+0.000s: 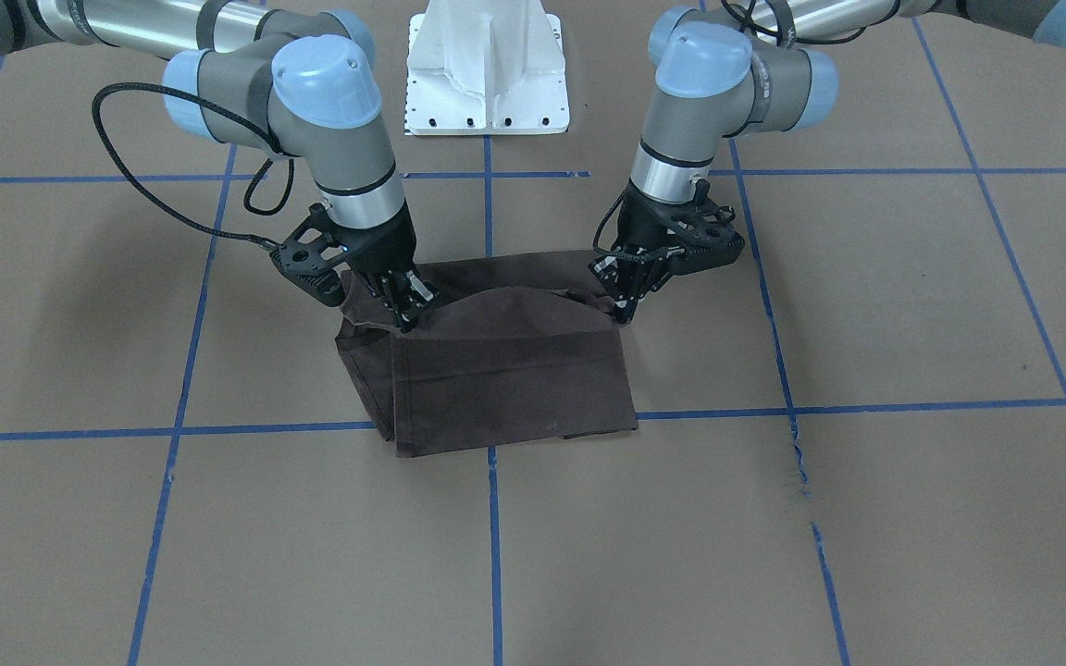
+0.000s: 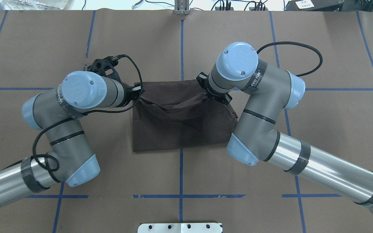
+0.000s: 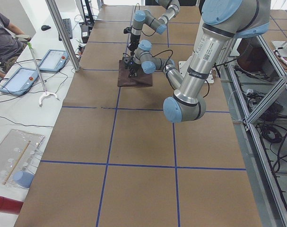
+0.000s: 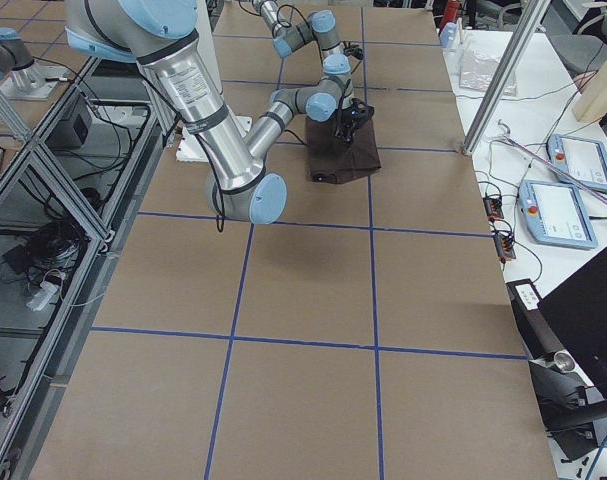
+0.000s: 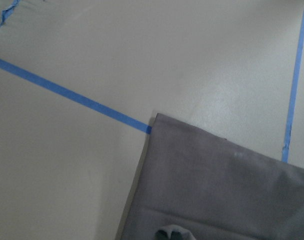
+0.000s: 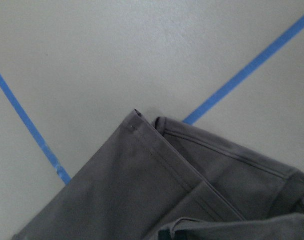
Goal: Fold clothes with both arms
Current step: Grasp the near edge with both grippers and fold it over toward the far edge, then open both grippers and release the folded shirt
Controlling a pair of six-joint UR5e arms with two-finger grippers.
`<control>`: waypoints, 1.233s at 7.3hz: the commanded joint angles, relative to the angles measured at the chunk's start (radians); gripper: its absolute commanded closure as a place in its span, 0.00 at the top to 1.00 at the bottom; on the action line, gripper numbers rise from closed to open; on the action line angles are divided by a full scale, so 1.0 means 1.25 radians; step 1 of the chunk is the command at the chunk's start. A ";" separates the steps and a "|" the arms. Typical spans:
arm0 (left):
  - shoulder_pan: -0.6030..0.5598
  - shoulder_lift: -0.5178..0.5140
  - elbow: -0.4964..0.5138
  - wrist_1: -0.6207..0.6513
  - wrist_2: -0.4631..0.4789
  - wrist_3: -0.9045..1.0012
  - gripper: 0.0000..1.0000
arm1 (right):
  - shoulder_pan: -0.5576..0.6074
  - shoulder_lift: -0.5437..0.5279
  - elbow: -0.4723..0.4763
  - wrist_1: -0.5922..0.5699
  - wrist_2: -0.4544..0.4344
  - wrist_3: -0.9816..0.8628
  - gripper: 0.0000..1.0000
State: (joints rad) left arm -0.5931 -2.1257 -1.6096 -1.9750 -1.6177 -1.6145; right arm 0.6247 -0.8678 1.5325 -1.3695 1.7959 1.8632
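Brown paper crossed by blue tape [image 1: 494, 536] is laid over the table [image 1: 774, 518]. A raised fold of the shirt [image 1: 505, 379] is pinched at one end by the left gripper [image 1: 626, 313] and at the other by the right gripper [image 1: 406, 314], both clenched on cloth. The shirt is folded near the table's middle, over a tape crossing.

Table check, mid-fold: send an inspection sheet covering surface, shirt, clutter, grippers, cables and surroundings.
Surface: brown paper table, blue tape grid, scuffed in one spot.
Job's things: dark shirt folded into a rectangle, one edge lifted.
Clutter: nothing seen.
Grippers: left gripper and right gripper each pinch an end of the lifted edge.
Cables: black cable loops off the right arm, clear of the shirt.
Surroundings: white base; seated person and touch panels beside the table.
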 commanded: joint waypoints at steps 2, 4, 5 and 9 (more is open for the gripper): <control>-0.129 -0.073 0.245 -0.193 0.025 0.164 0.99 | 0.127 0.104 -0.288 0.240 0.121 -0.128 1.00; -0.129 -0.014 0.133 -0.188 0.008 0.165 1.00 | 0.144 0.067 -0.258 0.241 0.144 -0.141 1.00; -0.132 0.030 0.087 -0.190 -0.049 0.180 1.00 | 0.154 0.021 -0.214 0.240 0.152 -0.165 1.00; -0.398 0.245 -0.002 -0.179 -0.398 0.751 1.00 | 0.357 -0.256 -0.085 0.231 0.271 -0.711 1.00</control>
State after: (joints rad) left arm -0.9321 -1.8852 -1.6172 -2.2081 -1.9403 -0.9350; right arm 0.9695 -1.1012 1.4148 -1.0770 2.0733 1.2310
